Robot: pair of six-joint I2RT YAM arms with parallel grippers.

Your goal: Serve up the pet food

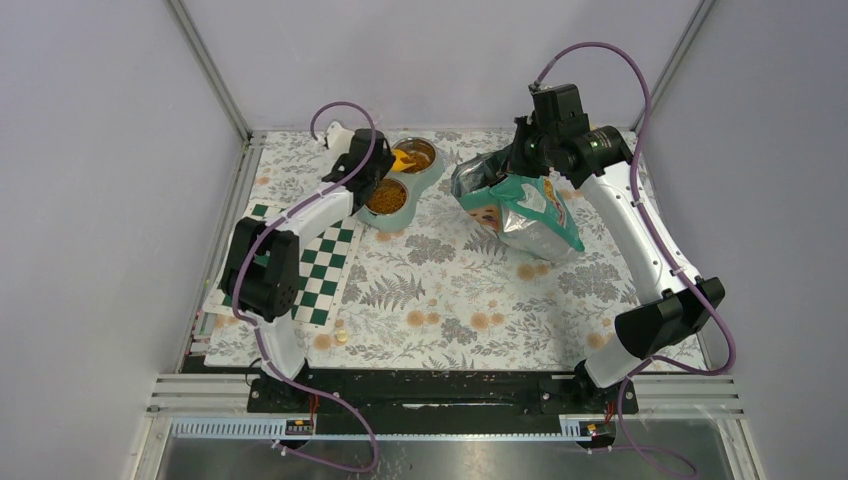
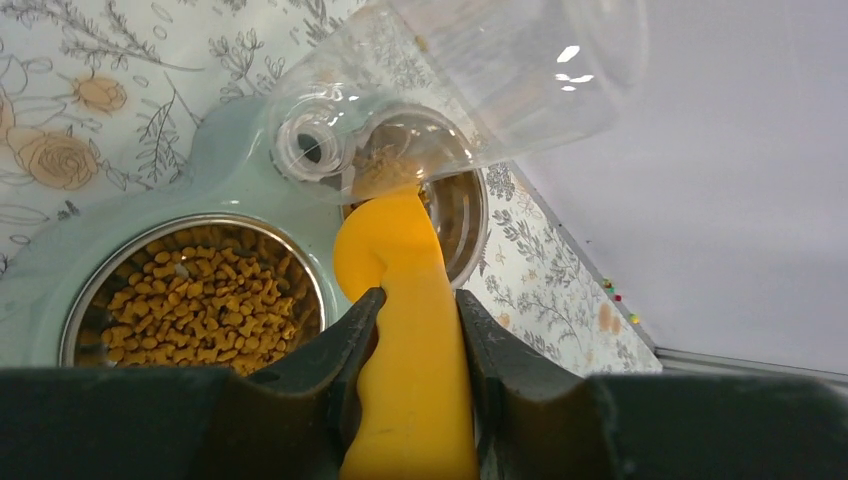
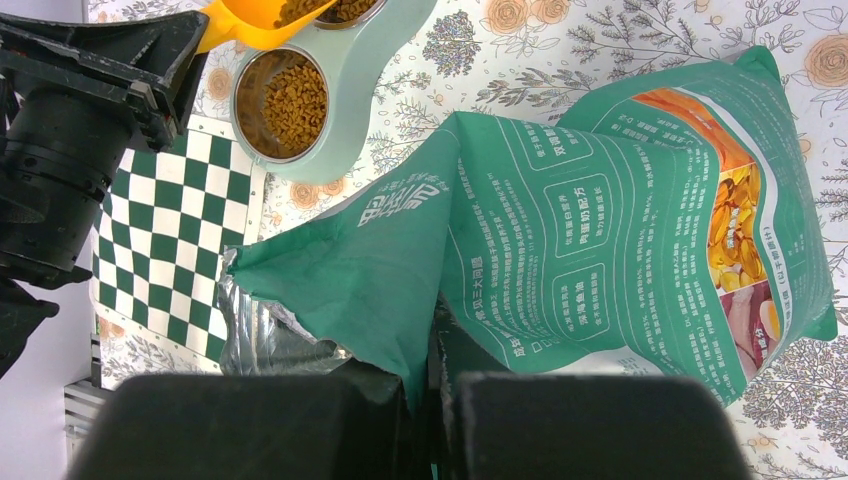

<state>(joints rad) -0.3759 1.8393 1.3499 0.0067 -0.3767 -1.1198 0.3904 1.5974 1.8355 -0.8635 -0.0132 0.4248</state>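
Both arms stretch to the far side of the floral tablecloth (image 1: pixel 450 285), between plain grey walls.

The right gripper (image 3: pixel 435 385) is clenched on the top edge of the pouch (image 1: pixel 525 205), whose open mouth points left towards the mint feeder (image 1: pixel 425 180) and whose base points near-right. The left gripper (image 2: pixel 415 310) grasps the orange scoop (image 2: pixel 405 340) over the far bowl. Kibble (image 2: pixel 195 300) fills the near bowl.

left arm (image 1: pixel 310 212) extended forward; left end effector (image 2: pixel 420 305) clamped | right arm (image 1: pixel 640 235) raised; right end effector (image 3: pixel 435 372) pinched tight
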